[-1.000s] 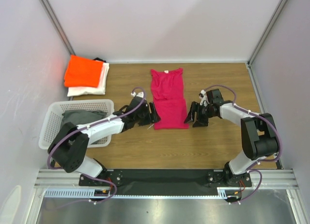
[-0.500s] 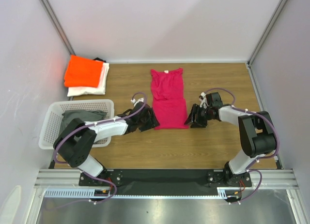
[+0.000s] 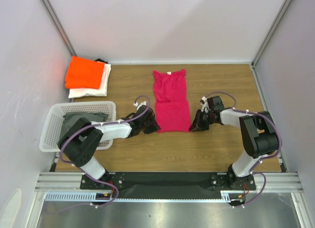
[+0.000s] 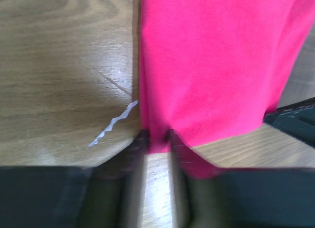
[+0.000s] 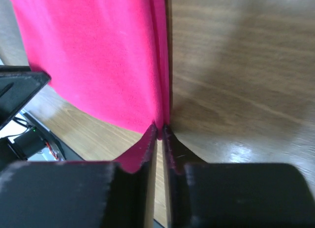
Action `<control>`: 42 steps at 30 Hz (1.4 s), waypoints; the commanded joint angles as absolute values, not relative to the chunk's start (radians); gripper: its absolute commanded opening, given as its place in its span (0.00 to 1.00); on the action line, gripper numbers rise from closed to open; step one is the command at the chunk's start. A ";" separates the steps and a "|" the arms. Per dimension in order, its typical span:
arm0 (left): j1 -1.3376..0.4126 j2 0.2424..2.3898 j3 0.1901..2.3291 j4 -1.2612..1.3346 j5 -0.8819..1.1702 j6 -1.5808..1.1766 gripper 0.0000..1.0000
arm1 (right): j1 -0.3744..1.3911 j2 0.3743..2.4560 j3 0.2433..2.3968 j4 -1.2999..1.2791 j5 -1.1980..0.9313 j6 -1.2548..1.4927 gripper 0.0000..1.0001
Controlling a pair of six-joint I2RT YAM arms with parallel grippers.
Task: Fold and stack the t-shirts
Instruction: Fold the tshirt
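Note:
The magenta-pink t-shirt (image 3: 171, 102) lies flat in a narrow lengthwise strip at the table's middle, collar at the far end. My left gripper (image 3: 153, 127) sits at its near left corner; in the left wrist view the pink cloth (image 4: 211, 65) fills the narrow gap between the jaws of that gripper (image 4: 156, 139). My right gripper (image 3: 194, 124) is at the near right corner, where its jaws (image 5: 160, 128) pinch the layered edge of the shirt (image 5: 93, 55). A folded orange t-shirt (image 3: 86, 73) rests on a folded white t-shirt (image 3: 91, 91) at the far left.
A white lattice basket (image 3: 51, 124) holding grey cloth (image 3: 81, 120) stands at the left, beside my left arm. A small white zigzag thread (image 4: 113, 124) lies on the wood by the shirt's left edge. Grey walls close in the table on three sides.
Both grippers have come down and inward onto the near corners of the pink shirt, and their jaws have closed from wide open onto the cloth.

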State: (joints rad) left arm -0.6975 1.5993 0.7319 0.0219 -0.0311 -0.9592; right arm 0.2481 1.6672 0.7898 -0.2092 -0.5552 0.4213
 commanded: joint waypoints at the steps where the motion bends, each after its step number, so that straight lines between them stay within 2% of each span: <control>1: -0.704 1.611 0.719 0.045 -0.038 -0.968 0.24 | 0.270 1.681 0.772 -0.204 -0.543 0.416 0.10; 2: -0.704 1.608 0.719 0.038 -0.041 -0.963 0.08 | 0.271 1.680 0.767 -0.207 -0.540 0.416 0.06; 3: -0.704 1.603 0.715 0.013 -0.052 -0.963 0.00 | 0.278 1.672 0.764 -0.218 -0.538 0.419 0.00; 10: -0.729 1.491 0.664 -0.121 -0.074 -0.922 0.00 | 0.321 1.543 0.646 -0.251 -0.528 0.443 0.00; 17: -0.778 1.232 0.601 -0.351 -0.086 -0.891 0.00 | 0.408 1.316 0.477 -0.328 -0.503 0.541 0.00; 22: -0.828 1.054 0.597 -0.532 -0.066 -0.900 0.00 | 0.523 1.145 0.492 -0.452 -0.446 0.638 0.00; 28: -0.864 0.928 0.684 -0.696 -0.066 -0.910 0.00 | 0.558 0.973 0.560 -0.560 -0.411 0.752 0.00; 33: -0.854 0.965 0.834 -0.797 -0.123 -0.868 0.00 | 0.554 1.020 0.699 -0.592 -0.376 0.741 0.00; 42: -0.617 1.210 1.120 -0.713 -0.041 -0.698 0.00 | 0.425 1.290 1.086 -0.612 -0.341 0.578 0.00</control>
State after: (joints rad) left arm -0.6762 1.1286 1.0229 -0.7349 -0.0505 -0.8112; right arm 0.4847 1.2331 0.9783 -0.5957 -0.3828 0.6590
